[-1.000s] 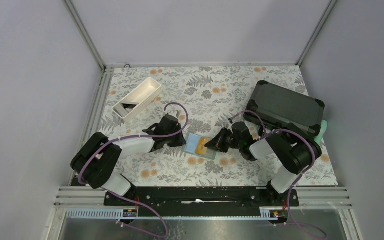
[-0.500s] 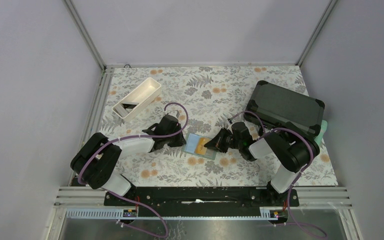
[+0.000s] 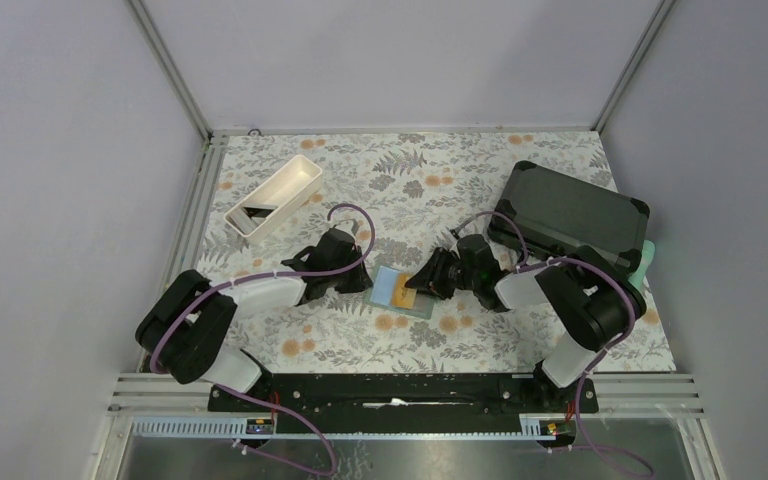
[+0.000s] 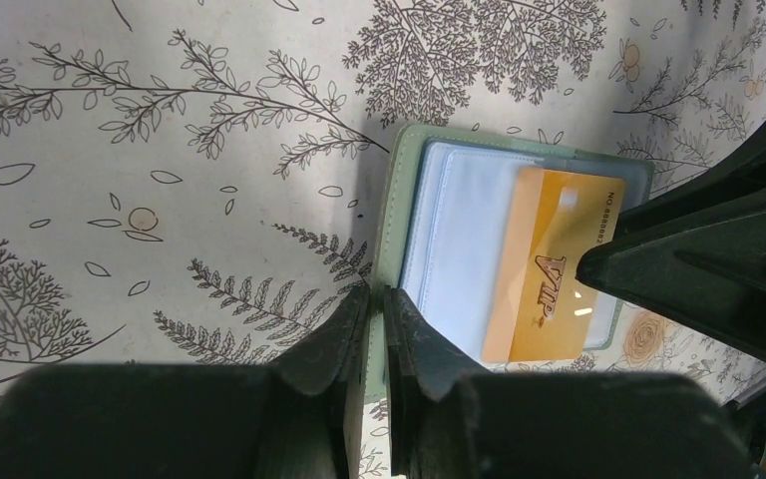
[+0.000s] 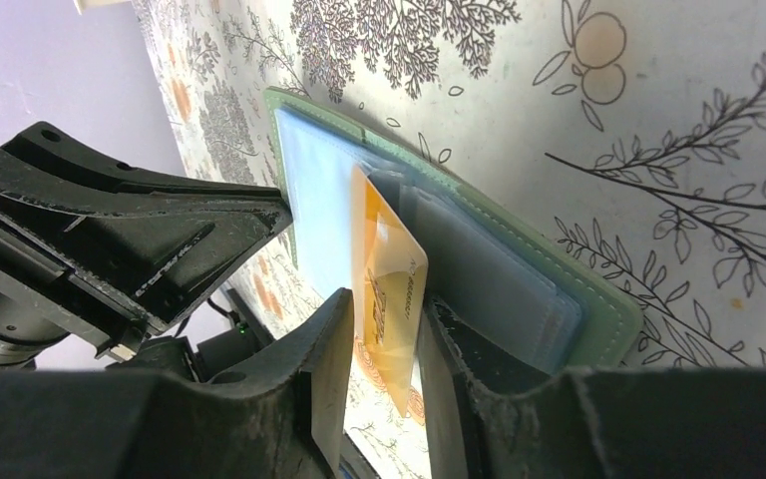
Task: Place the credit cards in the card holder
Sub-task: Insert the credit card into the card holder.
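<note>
The left pincer (image 4: 375, 299) is clamped on the edge of the open card holder (image 4: 396, 220), which lies on the tabletop (image 4: 160, 200). The right pincer (image 5: 387, 309) stands apart around the gold credit card (image 5: 389, 264), which has one end in a pocket of the holder.

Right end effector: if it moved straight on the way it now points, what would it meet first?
Most likely the gold card, which stands between the open fingers of the right end effector, its far edge in the card holder. Depth is unclear.
</note>
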Controlling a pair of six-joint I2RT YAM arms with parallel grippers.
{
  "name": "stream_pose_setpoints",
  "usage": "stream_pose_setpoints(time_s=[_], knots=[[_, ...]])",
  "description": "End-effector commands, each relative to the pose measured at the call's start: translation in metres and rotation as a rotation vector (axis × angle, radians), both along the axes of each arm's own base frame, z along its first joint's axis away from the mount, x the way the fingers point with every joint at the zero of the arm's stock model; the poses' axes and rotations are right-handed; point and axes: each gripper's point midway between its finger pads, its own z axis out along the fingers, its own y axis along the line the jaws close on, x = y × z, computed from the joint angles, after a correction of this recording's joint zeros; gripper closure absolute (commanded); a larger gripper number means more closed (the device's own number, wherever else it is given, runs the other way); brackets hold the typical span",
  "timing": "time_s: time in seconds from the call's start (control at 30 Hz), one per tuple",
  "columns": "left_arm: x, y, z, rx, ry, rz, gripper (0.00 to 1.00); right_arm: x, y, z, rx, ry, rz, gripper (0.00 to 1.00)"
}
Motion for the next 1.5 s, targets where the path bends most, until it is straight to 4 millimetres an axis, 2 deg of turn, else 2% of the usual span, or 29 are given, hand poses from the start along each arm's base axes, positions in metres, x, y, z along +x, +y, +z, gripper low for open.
stream_pose_setpoints(time_s=[0.0, 0.23, 0.57, 0.87, 1.2, 1.47], knots=[[0.002, -0.009, 0.014, -0.050, -0.037, -0.033, 0.87, 0.002, -0.016, -0.018, -0.161, -0.007, -0.004, 0.60], [0.001, -0.007, 0.014, -0.044, -0.038, -0.031, 0.87, 0.002, -0.028, -0.024, -0.294, -0.015, 0.014, 0.51], [0.000, -0.007, 0.016, -0.054, -0.046, -0.031, 0.87, 0.004, -0.039, -0.019, -0.418, -0.044, 0.025, 0.50], [-0.001, -0.008, 0.016, -0.063, -0.045, -0.034, 0.87, -0.009, -0.026, -0.025, -0.396, -0.014, 0.055, 0.54], [-0.005, -0.009, 0.014, -0.075, -0.036, -0.042, 0.87, -0.008, -0.011, -0.023, -0.389, -0.025, 0.064, 0.57], [-0.009, -0.009, 0.014, -0.093, -0.030, -0.039, 0.87, -0.011, -0.006, -0.024, -0.399, -0.022, 0.068, 0.57]])
